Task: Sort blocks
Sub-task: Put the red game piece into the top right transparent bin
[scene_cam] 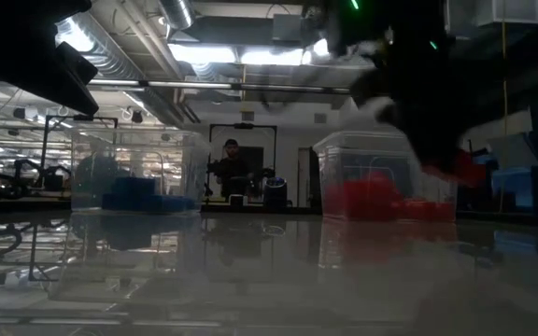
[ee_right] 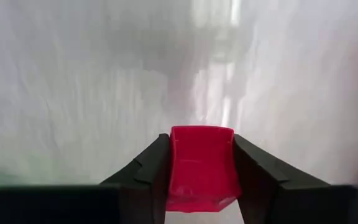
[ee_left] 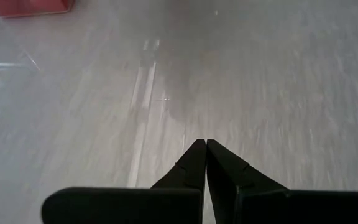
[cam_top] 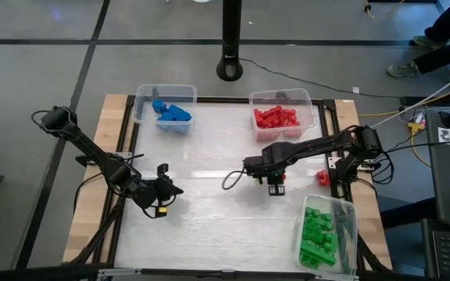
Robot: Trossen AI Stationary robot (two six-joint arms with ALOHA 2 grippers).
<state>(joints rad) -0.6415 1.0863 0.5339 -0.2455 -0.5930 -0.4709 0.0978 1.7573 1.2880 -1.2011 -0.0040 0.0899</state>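
Gripping 1 glossy red block, right tool clamped on it, left tool pressed together.

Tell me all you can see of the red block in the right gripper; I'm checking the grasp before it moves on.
The red block is a small, glossy brick that looks like plastic, seen smooth-faced from the right wrist view, with no studs showing there. It sits upright between the right gripper's two dark fingers, which press on its two sides; nothing else touches it. In the high view the gripper hangs over the middle of the white table, apart from all three bins, and the block is hidden there.
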